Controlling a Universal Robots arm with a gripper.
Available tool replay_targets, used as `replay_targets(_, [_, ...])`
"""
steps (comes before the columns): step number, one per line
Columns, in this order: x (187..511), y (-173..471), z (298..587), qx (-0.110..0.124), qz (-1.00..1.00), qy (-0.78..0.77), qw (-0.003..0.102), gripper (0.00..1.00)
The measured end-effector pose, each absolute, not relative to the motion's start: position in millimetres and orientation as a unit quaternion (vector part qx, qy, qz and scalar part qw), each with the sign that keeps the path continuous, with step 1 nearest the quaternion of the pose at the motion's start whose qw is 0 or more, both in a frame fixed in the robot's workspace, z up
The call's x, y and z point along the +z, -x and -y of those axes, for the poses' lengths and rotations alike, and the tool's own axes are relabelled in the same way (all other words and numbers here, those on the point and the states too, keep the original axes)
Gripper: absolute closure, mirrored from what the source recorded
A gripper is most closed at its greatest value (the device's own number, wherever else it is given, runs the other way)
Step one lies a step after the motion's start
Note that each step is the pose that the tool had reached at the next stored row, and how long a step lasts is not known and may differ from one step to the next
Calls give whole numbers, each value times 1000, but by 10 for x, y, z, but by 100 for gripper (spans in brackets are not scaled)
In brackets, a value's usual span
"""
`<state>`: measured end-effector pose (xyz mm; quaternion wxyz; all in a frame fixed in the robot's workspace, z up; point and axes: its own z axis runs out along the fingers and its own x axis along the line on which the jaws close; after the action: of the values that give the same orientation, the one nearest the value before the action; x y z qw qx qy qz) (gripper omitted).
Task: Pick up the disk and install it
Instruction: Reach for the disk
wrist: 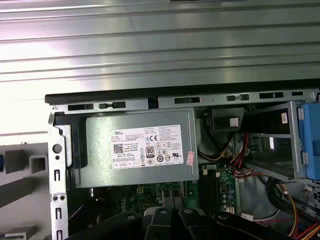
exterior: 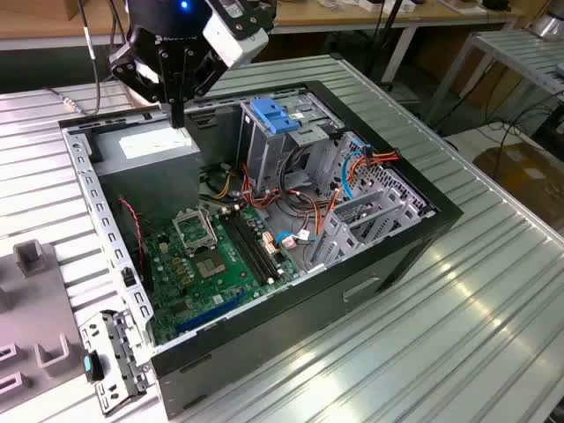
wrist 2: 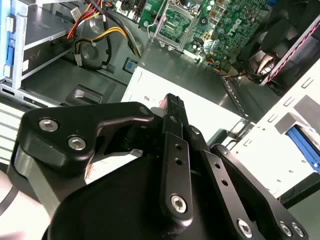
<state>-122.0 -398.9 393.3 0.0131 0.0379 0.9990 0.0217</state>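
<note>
**Asker:** Where is your gripper, and how do its fingers stand?

**Me:** My gripper (exterior: 177, 113) hangs over the open computer case (exterior: 370, 278). Its fingers are pressed together with nothing between them. Directly beneath the tips lies the grey power supply (exterior: 145, 145), white sticker facing up. I cannot tell whether I touch it.

**Asker:** And the disk?

**Me:** I cannot pick it out for certain. Beyond the case's rear wall, well apart from my fingers, the second wrist view shows a blue ribbed strip (wrist 2: 304, 144) that may be its rail. The metal cage (exterior: 264, 154) with its blue latch (exterior: 271, 116) stands near me, toward the exterior view's right.
</note>
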Motion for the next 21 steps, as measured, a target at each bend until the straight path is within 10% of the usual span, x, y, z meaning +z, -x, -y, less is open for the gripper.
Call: replay_targets(21, [3933,1364,3989,22,-999,-38,13,89])
